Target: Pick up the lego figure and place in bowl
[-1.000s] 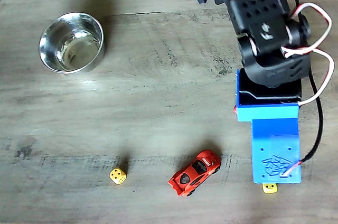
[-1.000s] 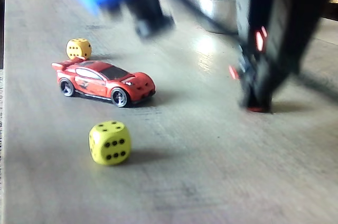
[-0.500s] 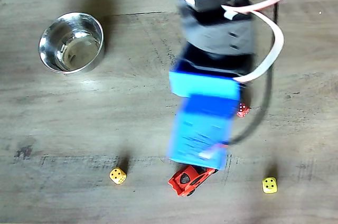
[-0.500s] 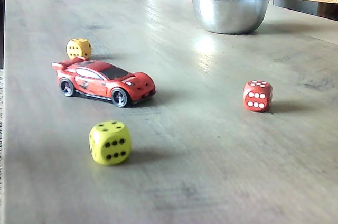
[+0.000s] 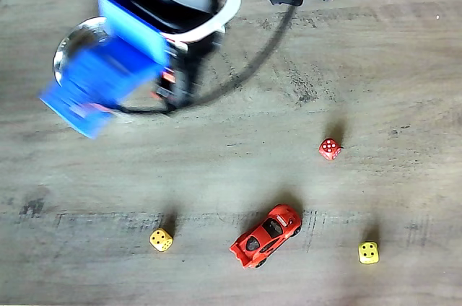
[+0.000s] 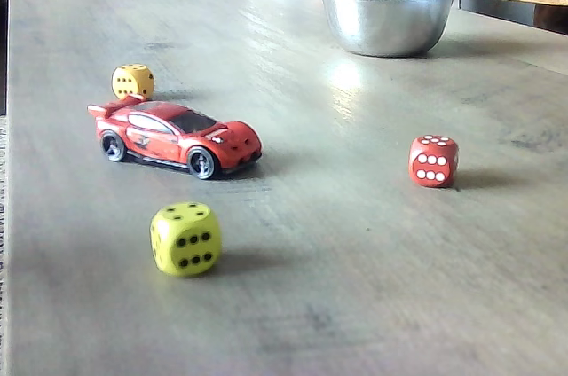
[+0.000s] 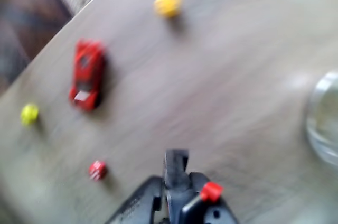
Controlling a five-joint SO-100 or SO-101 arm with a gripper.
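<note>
End effector [image 7: 177, 174] fingers are closed, with the bowl [image 7: 323, 121] near, to its right.

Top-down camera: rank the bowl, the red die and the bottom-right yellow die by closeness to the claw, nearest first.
1. bowl: upper left, just left of the claw and partly covered.
2. red die: right of centre, well off to the claw's right and lower.
3. yellow die: bottom right, plainly the farthest.
</note>
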